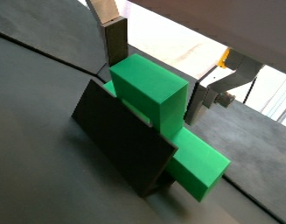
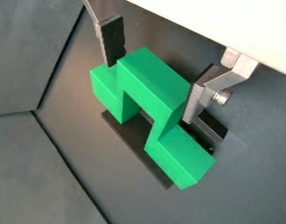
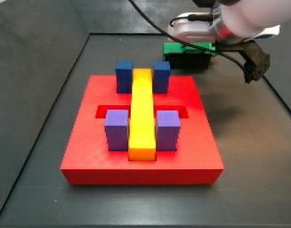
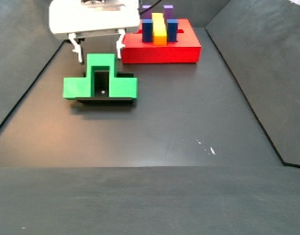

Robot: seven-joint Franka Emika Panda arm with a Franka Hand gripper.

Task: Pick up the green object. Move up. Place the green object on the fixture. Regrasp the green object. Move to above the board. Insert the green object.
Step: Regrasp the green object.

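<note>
gripper (image 2: pixel 160 74) straddles green object (image 2: pixel 151 109) on fixture (image 1: pixel 122 144), fingers apart.

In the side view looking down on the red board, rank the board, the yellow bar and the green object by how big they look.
1. The board.
2. The yellow bar.
3. The green object: partly hidden under the gripper and farthest from the camera, so its rank is unsure.

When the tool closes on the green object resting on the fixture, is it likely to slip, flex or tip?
The green object looks like rigid plastic with flat faces, so it probably won't flex. The tool straddles its raised part, fingers apart from it; the smooth glossy sides might slip slightly. It sits on the fixture, overhanging it, so an off-centre push could tip it.
</note>
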